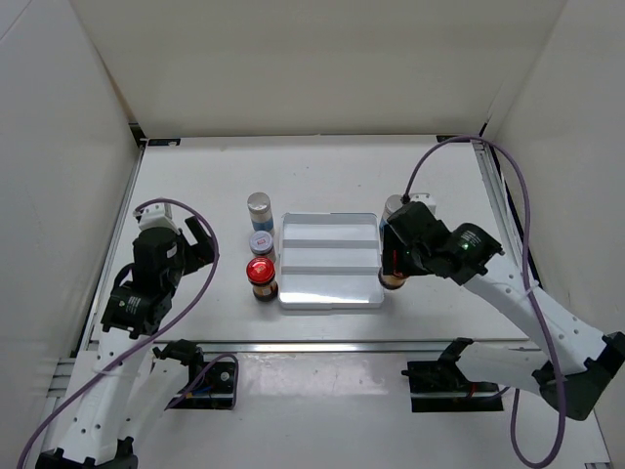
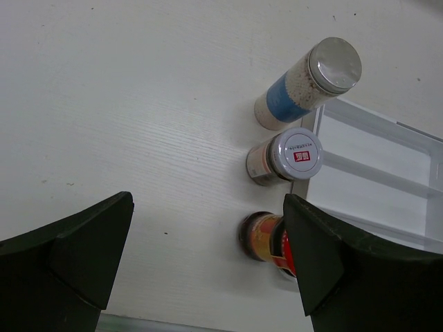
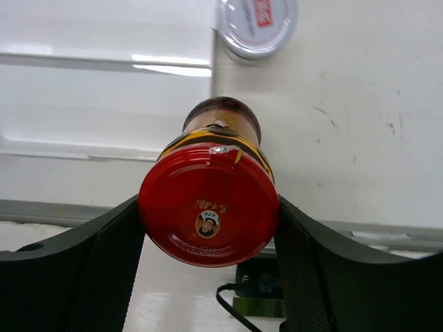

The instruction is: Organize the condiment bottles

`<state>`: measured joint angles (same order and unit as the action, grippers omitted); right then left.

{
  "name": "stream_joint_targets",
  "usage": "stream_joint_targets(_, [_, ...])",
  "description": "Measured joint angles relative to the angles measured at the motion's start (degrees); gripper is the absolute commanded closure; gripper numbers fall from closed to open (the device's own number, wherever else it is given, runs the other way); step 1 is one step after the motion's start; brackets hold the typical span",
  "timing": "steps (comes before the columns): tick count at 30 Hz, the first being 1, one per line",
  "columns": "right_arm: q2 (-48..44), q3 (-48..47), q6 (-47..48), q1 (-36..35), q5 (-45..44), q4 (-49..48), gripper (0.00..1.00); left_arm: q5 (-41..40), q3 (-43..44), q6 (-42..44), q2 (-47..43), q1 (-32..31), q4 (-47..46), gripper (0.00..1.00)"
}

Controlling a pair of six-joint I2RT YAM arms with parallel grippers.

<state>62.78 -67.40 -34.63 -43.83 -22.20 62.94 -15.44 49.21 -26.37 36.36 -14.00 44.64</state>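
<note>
Right gripper (image 3: 208, 211) clasps a red-capped jar (image 3: 220, 131) at the tray's (image 1: 330, 231) four o'clock; left gripper (image 2: 208, 207) gapes wide.

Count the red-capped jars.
2 red-capped jars: one left of the tray, one right of it, in the right tool. More may be hidden.

red-capped amber jar (image 3: 208, 211), white tray (image 1: 330, 283)

Nothing legible: the short white-lidded jar (image 2: 295, 153) beside the white stepped tray (image 2: 387, 155) carries a red block of unreadable characters; the red-capped amber jar (image 3: 208, 207), a tiny portrait.
</note>
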Motion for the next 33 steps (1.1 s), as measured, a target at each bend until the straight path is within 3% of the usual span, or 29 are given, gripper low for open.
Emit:
stream_joint_targets(6, [3.0,-3.1,-0.2,-6.5,-1.1,-4.2,0.98,0.0,0.0,0.0,0.4,0.0,0.0,0.00])
stream_joint_targets(14, [13.4,-2.1,-0.4,-7.7,-0.6,-10.6,0.99,0.0,0.0,0.0,1.9,0.0,0.0,0.00])
stream_joint_targets(20, [17.8,-1.6,-2.0,-7.6,0.0,-12.7,0.88,1.6,0.0,0.2,2.9,0.0,0.0,0.00])
stream_joint_targets(23, [18.1,0.0,-3.1,-7.6,0.5,-13.4,0.77,4.4,0.0,1.0,3.8,0.0,0.0,0.00])
stream_joint_targets(24, [18.2,0.4,-3.5,-7.6,0.5,-13.5,0.58,5.6,0.0,1.4,4.2,0.0,0.0,0.00])
stream_joint_targets(27, [18.1,0.7,-4.3,-7.2,1.0,-13.8,0.22,10.7,0.0,2.8,5.0,0.0,-0.3,0.00])
stream_joint_targets(28, [18.1,0.7,-4.5,-7.1,1.0,-13.9,0.03,12.6,0.0,3.3,4.9,0.0,-0.6,0.00])
stream_joint_targets(33, [16.5,0.7,-5.9,-6.9,-0.2,-13.5,0.00,20.9,-0.7,5.1,2.9,-1.8,-3.9,0.00])
